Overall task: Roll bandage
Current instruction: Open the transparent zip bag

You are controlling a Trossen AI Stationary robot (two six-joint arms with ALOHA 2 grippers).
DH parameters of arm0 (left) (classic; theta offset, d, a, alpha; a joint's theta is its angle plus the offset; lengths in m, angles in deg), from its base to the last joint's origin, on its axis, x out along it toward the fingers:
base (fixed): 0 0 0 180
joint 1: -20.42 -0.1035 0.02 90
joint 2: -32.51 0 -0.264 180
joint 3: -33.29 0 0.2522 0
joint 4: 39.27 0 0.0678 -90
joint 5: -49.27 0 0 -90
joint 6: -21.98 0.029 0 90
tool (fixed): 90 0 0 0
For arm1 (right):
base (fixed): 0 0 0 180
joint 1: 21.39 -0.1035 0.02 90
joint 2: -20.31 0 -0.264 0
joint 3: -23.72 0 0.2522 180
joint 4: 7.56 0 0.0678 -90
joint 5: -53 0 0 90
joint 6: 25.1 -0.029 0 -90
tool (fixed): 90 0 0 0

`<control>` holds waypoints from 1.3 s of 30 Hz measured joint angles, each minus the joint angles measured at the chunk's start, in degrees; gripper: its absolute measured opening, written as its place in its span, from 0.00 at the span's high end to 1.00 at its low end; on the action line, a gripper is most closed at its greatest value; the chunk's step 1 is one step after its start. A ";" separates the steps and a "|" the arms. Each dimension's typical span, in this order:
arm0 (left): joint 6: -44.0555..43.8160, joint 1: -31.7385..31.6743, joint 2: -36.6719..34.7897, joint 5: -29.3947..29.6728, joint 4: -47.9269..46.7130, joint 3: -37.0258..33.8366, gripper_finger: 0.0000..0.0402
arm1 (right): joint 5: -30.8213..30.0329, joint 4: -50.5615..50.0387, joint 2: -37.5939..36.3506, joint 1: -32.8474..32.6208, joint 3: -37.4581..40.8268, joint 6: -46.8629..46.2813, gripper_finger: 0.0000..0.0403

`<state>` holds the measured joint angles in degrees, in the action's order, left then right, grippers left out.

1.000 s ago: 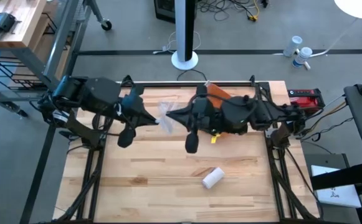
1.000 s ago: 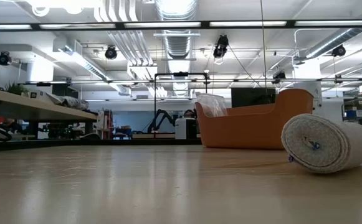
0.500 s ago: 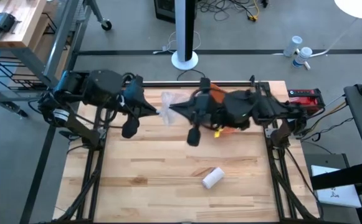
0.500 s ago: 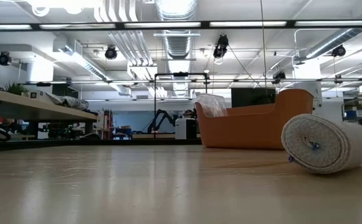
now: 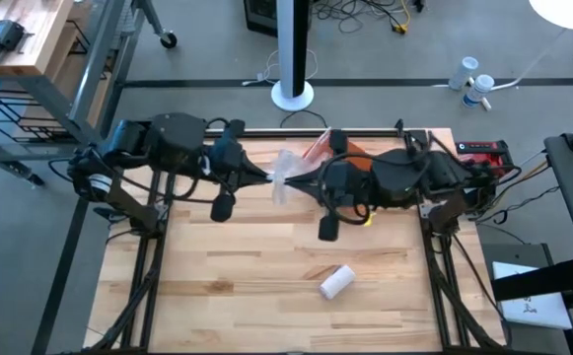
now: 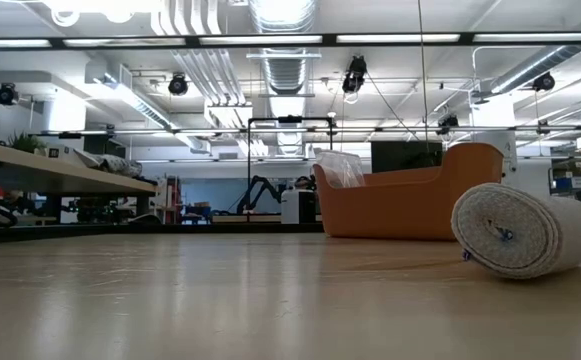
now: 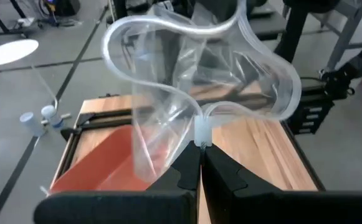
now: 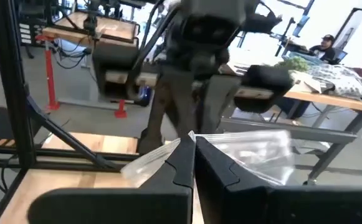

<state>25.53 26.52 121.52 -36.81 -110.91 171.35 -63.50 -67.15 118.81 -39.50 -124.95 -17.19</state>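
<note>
Here, the left gripper (image 7: pixel 200 163) and right gripper (image 8: pixel 193 157) meet above the table's far side, each pinching an opposite edge of a clear bag (image 5: pixel 284 177), held open in the air between them. Just behind lies an orange bin (image 5: pixel 337 150). The bandage (image 5: pixel 337 282), already a neat roll, lies on the table (image 5: pixel 227 296) near its front edge, well apart from both grippers. Rolling looks finished; bagging seems the step in hand. Next, one gripper would likely need to release and fetch the roll.

Orange bin (image 6: pixel 402 205) — clear plastic bag (image 5: pixel 288 176)
</note>
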 joint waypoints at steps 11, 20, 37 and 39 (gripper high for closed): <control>-0.39 -0.60 -0.07 0.18 12.34 -9.32 1.00 | -0.33 -6.98 -1.33 -0.01 0.17 -6.83 1.00; 0.41 -0.98 -2.78 0.12 12.55 -10.72 1.00 | -0.50 -7.42 0.05 1.26 0.24 -9.52 1.00; -0.25 -0.85 -4.97 3.02 4.90 -10.98 1.00 | 0.16 -4.30 -1.55 1.12 0.20 -11.32 0.78; -1.24 -0.85 -5.44 3.02 1.47 -11.66 1.00 | 0.06 -6.60 -2.64 0.85 0.20 -13.43 0.72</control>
<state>24.29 25.67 116.08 -33.79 -109.44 159.69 -63.44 -73.75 116.17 -38.65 -124.75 -30.62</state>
